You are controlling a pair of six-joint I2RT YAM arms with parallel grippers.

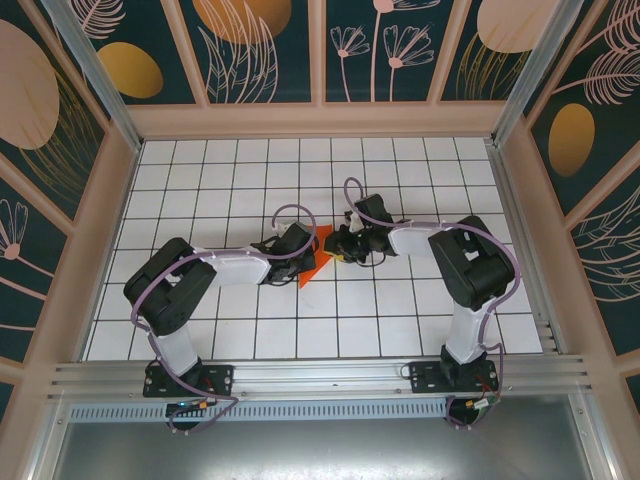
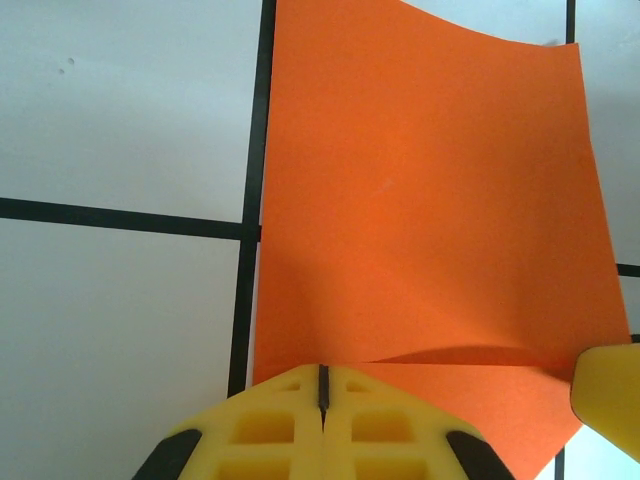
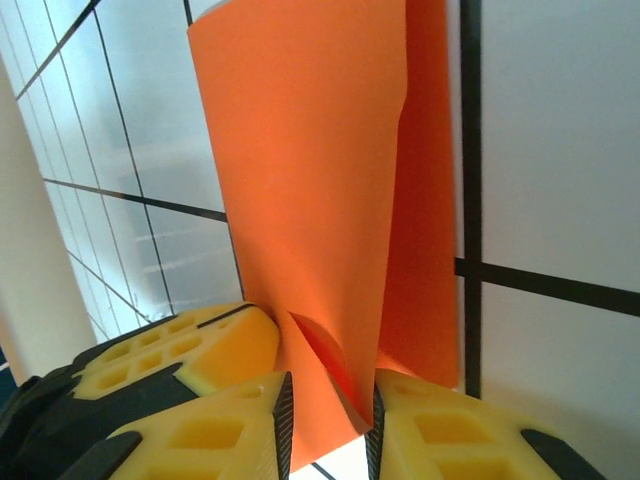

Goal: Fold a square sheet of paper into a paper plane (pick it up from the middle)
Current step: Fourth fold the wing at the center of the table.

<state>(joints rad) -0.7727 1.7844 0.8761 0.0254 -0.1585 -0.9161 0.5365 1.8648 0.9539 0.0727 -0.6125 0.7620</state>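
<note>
Closest to me, at six o'clock in the top view, the left arm (image 1: 175,290) and the right arm (image 1: 470,265) are bolted to the edge of the white tiled table (image 1: 250,335). They both reach toward the middle and meet there. The left gripper (image 2: 322,378) reaches in from nine o'clock. Its yellow fingers are pressed tight together right at the near side of the square sheet of paper (image 2: 420,200), and I think they pinch it there. The right gripper (image 3: 328,405) reaches in from three o'clock. Its fingers stand a little apart, closing around a folded flap of the orange sheet. The sheet is in the middle of the table between the two grippers, partly lifted and bent, not flat. I think we are well into the job. The paper is already folded in layers, with a slanted edge running to a pointy nose at the near end, but I see no wings, so some of the folding is left. The table is the one thing here that holds anything, and all I see on it is the sheet. Far off at twelve o'clock stands the flower-painted wall (image 1: 320,50).
</note>
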